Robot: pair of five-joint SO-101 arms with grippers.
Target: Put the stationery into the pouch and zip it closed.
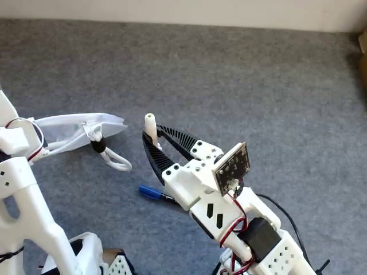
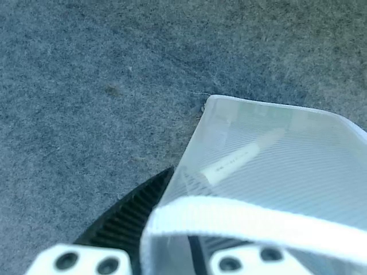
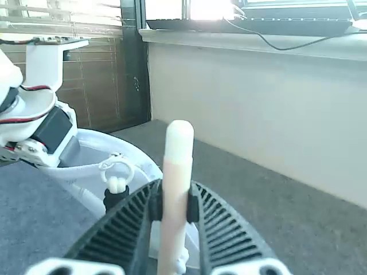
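Note:
A white mesh pouch (image 1: 80,128) lies on the grey carpet, its zipper pull (image 1: 98,144) and white cord loop (image 1: 118,161) hanging at the open end. My left gripper (image 2: 172,232) is shut on the pouch's edge band (image 2: 258,220); a white item (image 2: 235,163) shows through the mesh. My right gripper (image 1: 152,135) is shut on a cream-white stick (image 1: 150,124), held upright a short way right of the pouch mouth. In the right wrist view the stick (image 3: 176,166) stands between the black fingers (image 3: 129,220), with the pouch (image 3: 92,152) behind it. A blue pen (image 1: 150,192) lies on the carpet under the right arm.
Grey carpet (image 1: 258,86) stretches open to the back and right. A white wall (image 3: 275,114) and a dark slatted panel (image 3: 103,86) rise beyond the carpet. The left arm's body (image 1: 23,195) stands at the near left.

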